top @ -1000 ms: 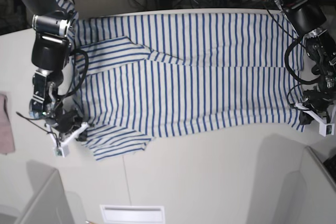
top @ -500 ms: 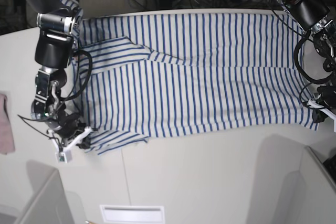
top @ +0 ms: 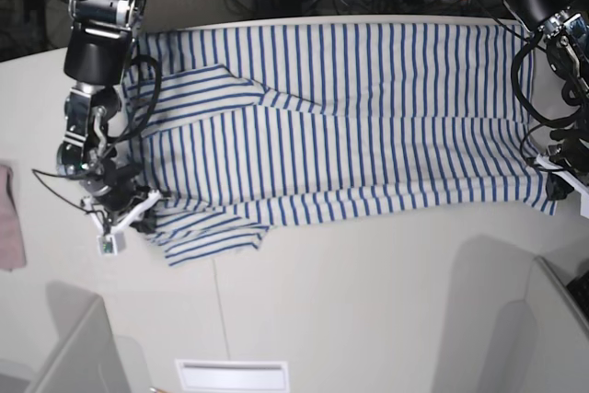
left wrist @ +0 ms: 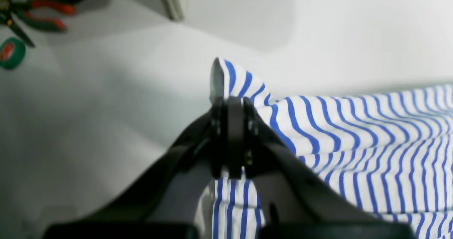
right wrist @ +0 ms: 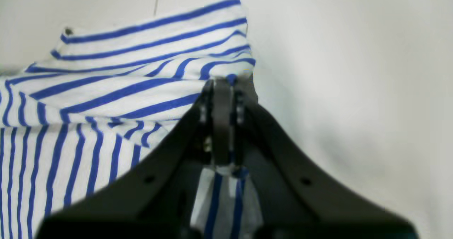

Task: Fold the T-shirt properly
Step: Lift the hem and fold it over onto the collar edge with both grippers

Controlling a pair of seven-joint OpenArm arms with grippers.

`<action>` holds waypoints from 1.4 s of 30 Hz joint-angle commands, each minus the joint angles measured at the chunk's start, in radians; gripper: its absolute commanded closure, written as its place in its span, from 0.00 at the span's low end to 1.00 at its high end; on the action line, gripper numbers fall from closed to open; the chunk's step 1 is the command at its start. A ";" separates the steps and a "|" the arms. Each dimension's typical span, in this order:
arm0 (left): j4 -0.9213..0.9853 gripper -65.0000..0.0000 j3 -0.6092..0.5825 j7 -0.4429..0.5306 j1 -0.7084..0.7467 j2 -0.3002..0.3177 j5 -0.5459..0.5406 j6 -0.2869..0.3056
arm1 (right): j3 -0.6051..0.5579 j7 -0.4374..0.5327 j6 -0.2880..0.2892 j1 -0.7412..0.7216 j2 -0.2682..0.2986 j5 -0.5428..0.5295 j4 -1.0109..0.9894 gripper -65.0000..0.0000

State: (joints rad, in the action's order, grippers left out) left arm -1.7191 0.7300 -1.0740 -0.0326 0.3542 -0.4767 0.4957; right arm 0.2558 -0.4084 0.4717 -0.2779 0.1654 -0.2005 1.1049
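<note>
Left wrist view first: the left tool [left wrist: 230, 104] is pressed tight on a corner of the T-shirt [left wrist: 354, 132], a little peak of striped cloth standing up above the jaws, with bare tabletop [left wrist: 106, 108] beyond and pliers [left wrist: 42, 16] plus a roll of tape [left wrist: 10, 53] off in the far corner. Right wrist view now: the right tool [right wrist: 223, 90] is likewise clamped shut on cloth, pinching a bunched edge of the T-shirt [right wrist: 106, 90] near the sleeve, stripes crumpled just above the jaws. Base view: the T-shirt [top: 368, 126] lies spread across the tabletop [top: 368, 310], right tool [top: 129, 213] at the sleeve end on this view's left, left tool [top: 557, 181] at the hem end on its right, a pink cloth [top: 9, 218] at the left edge. And here's the change: over the last second both tools have carried the near edge up toward the far side, so the near hem sits higher and the lower sleeve has been dragged inward. That looks like the start of a lengthwise fold, early in the task; both pinches need to hold evenly or the edge will skew.
</note>
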 commanded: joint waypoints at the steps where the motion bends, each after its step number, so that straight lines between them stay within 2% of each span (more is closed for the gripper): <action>1: -0.019 1.00 0.006 0.024 -0.007 0.021 -0.011 -0.001 | 0.004 0.030 0.002 -0.027 0.015 -0.014 0.037 1.00; 7: -0.019 1.00 0.081 0.022 0.032 0.019 -0.012 0.002 | 0.004 0.026 0.002 0.033 0.018 -0.014 0.105 1.00; 12: -0.019 1.00 0.078 0.024 0.056 0.018 -0.012 0.002 | 0.006 0.019 0.002 0.099 0.016 -0.014 0.189 1.00; 16: -0.019 1.00 0.078 0.024 0.069 0.018 -0.012 0.002 | 0.006 -0.028 0.002 0.144 0.016 -0.014 0.252 1.00; 23: -0.017 1.00 0.075 0.024 0.064 0.015 -0.012 0.002 | 0.006 -0.030 0.002 0.203 0.015 -0.014 0.346 1.00; 34: -0.019 1.00 -0.005 0.025 0.121 0.015 -0.007 0.002 | 0.007 -0.030 0.002 0.314 0.015 -0.014 0.488 1.00; 38: -0.019 1.00 0.000 0.027 0.139 0.015 -0.011 0.002 | 0.076 -0.031 0.002 0.349 0.012 -0.014 0.533 1.00; 42: -0.019 1.00 -0.005 0.027 0.129 0.015 -0.011 0.002 | 0.081 -0.031 0.002 0.385 0.012 -0.014 0.570 1.00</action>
State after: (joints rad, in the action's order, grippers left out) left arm -1.7195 0.7200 -1.0664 0.1104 0.3489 -0.4767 0.4984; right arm 0.3340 -0.4667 0.4717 0.1162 0.1699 -0.2012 1.6531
